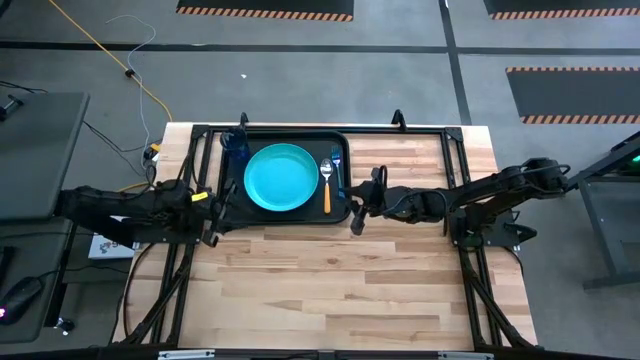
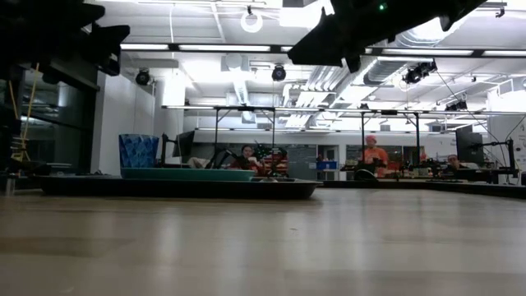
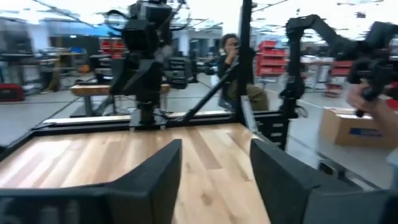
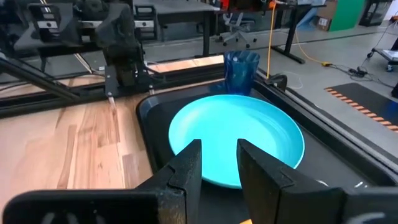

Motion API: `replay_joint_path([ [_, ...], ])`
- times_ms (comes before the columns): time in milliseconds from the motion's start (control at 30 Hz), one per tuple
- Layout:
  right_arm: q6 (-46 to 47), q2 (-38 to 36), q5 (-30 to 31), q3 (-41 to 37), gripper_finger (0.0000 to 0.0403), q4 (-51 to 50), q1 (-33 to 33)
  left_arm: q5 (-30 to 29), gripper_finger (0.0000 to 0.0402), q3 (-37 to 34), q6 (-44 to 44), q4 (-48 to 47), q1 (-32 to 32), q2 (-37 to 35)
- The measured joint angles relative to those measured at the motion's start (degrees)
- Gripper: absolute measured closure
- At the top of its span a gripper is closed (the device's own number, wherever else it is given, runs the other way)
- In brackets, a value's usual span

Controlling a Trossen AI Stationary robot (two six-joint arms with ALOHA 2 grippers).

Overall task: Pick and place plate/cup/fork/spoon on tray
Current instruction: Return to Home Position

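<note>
The black tray (image 1: 346, 143) lies at the table's far middle. On it rest the turquoise plate (image 1: 281, 178), the dark-blue cup (image 1: 235, 142) upright at its far left corner, the orange-handled spoon (image 1: 326, 186) and the light-blue fork (image 1: 336, 166) to the right of the plate. The low view shows the tray (image 2: 177, 188), plate (image 2: 187, 173) and cup (image 2: 138, 152). My right gripper (image 1: 354, 207) is open and empty at the tray's near right corner, facing the plate (image 4: 236, 137) and cup (image 4: 241, 70). My left gripper (image 1: 220, 206) is open and empty at the tray's near left corner.
Bare wooden table (image 1: 330, 290) stretches from the tray to the near edge. A black frame (image 1: 455, 150) runs around the table's far and side edges. People sit and stand in the room beyond the table (image 2: 374, 152).
</note>
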Motion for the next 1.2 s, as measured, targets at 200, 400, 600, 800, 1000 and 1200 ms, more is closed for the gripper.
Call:
replay_joint_path([
  [200, 0.51, 0.0, -0.29, 0.0, 0.0311, -2.6, 0.0, -5.13, 0.033, 0.0, 2.14, -1.7, 0.02, 0.0],
  [400, -0.91, -0.88, -0.39, 0.0, 0.0319, -4.98, 0.65, -6.07, 0.039, 0.0, 4.91, -4.07, 0.48, -0.02],
  [600, 0.15, -7.3, 0.23, 0.0, 0.0394, -18.63, 3.92, -6.12, 0.04, 0.0, 5.0, -6.02, 1.68, -0.48],
  [800, 9.52, -14.96, 6.47, -1.25, 0.0399, -32.85, 7.37, -6.24, 0.0401, 0.0, 4.89, -5.98, 1.68, -1.28],
  [1000, 9.93, -26.64, 0.39, -18.07, 0.0402, -14.31, 5.77, -8.18, 0.0401, 0.0, 5.83, -6.01, 1.68, -1.69],
  [1200, 12.01, -38.17, -14.51, -29.55, 0.0402, -3.32, -7.21, -8.15, 0.0401, 0.0, 6.51, -5.99, 1.68, -1.7],
])
